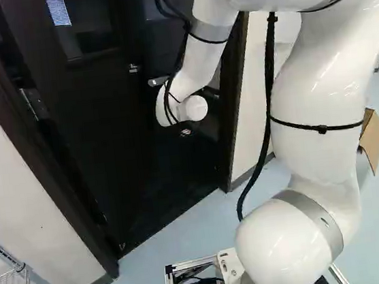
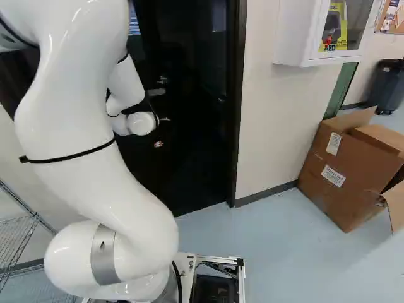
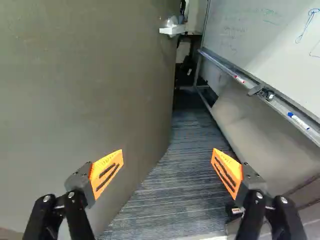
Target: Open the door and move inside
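Wire rack (image 1: 24, 268): at the left of the left base view, near the wall.
Door (image 1: 85, 126): right of the rack, dark, standing open; its broad face runs along one side of the gripper (image 1: 186, 132).
Gripper state: released, fingers spread wide, carpet (image 3: 175, 185) ahead and below.
Whiteboard (image 3: 270, 50): on the gripper's other side.
Cardboard box (image 2: 347, 170): flaps open, at the right of the right base view.

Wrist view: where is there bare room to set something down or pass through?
The carpet strip between the door and the panel under the whiteboard looks bare, ahead of the open hand. Dark objects crowd its far end. The tray holds markers and a dark item, with short bare stretches between.
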Motion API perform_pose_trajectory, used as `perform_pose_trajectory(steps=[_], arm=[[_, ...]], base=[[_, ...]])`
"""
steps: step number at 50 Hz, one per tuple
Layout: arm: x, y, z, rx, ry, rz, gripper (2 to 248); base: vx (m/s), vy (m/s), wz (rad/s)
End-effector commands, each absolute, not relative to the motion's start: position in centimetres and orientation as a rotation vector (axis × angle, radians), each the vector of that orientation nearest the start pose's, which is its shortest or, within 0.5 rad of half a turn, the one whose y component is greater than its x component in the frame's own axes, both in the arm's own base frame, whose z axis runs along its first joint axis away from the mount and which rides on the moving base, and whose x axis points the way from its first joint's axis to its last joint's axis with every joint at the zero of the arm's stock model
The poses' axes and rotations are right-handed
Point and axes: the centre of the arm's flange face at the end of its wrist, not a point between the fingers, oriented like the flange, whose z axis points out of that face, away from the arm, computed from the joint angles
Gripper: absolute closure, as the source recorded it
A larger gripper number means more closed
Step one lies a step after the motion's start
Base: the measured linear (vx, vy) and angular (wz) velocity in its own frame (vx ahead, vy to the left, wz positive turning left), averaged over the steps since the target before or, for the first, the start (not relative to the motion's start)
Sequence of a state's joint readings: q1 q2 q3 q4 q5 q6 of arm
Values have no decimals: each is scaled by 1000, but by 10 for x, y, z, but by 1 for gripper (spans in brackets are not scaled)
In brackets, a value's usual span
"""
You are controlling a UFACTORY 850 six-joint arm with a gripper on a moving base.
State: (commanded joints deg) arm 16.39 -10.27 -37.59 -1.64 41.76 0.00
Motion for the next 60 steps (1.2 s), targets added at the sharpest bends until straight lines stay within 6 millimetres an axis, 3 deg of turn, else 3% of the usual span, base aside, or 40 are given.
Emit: perform_pose_trajectory(steps=[39, 60], arm=[[397, 93, 407, -2475, -326, -1683, 3], [383, 65, 406, -2510, -250, -1706, 3]], base=[[0, 0, 0], [0, 0, 0]])
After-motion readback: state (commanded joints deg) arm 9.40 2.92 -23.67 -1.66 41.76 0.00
